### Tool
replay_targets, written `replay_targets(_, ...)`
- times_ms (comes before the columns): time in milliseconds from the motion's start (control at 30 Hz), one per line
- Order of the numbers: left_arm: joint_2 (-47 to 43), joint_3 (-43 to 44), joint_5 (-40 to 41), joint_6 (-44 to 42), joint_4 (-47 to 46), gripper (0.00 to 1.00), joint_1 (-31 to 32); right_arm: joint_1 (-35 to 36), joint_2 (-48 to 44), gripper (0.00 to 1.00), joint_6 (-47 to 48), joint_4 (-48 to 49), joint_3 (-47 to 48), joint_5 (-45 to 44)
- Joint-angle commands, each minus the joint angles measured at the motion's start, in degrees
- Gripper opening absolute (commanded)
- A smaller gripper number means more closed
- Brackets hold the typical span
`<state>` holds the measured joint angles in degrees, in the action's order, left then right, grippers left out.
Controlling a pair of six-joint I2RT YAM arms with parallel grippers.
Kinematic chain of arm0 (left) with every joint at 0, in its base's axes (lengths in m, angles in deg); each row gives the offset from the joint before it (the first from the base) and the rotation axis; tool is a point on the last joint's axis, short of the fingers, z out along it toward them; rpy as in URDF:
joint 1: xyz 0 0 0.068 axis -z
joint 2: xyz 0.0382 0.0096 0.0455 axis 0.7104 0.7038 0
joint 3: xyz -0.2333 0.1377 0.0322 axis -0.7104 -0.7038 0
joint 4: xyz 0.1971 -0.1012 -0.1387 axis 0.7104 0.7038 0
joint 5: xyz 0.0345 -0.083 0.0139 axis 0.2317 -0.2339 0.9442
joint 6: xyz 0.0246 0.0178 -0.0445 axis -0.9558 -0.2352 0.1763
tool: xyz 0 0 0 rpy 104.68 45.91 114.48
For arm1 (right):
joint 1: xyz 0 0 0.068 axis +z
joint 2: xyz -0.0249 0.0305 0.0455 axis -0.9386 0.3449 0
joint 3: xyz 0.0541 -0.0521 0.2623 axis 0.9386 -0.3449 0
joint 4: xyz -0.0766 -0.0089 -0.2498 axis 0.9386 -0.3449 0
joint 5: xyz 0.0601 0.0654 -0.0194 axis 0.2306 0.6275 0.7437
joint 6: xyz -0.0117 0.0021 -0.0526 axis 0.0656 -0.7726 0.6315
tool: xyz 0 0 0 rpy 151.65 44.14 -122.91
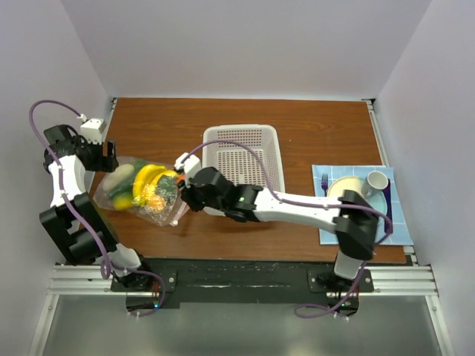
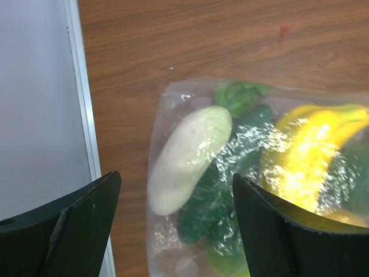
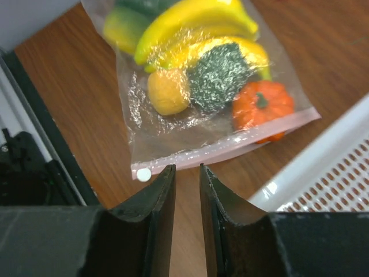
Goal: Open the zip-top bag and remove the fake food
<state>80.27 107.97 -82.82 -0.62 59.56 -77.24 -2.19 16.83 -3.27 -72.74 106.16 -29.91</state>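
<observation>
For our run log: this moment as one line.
zip-top bag: on table, fake food inside | left end effector: open | right end effector: narrowly open at zip

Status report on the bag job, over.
Left gripper open over closed end of zip-top bag. Right gripper narrowly open, empty, tips at zip strip. Bag looks sealed, fake food inside. White basket close beside.

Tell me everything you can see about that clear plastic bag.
The bag is clear, crinkly plastic with a pink zip strip and a white slider at one end, apparently zipped shut. It lies on the wooden table, beside the white basket, stuffed with toy food: bananas, a small orange pumpkin, green pieces.
</observation>
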Motion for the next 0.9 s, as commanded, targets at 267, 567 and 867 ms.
replay_targets(267,11.0,1.2,-1.3,2.6,-4.4,0.86,0.0,-5.4,4.6,0.31,0.5,2.7,-3.8,1.2)
replay_targets(567,14.1,-2.9,-0.2,-1.7,-5.9,0.75,1.6,-6.1,0.7,0.35,1.5,2.3,-9.2,0.0)
replay_targets(867,12.9,-3.2,2.7,-2.1,-7.6,0.56,5.3,-6.0,11.3,0.76,4.6,1.8,1.0,0.5)
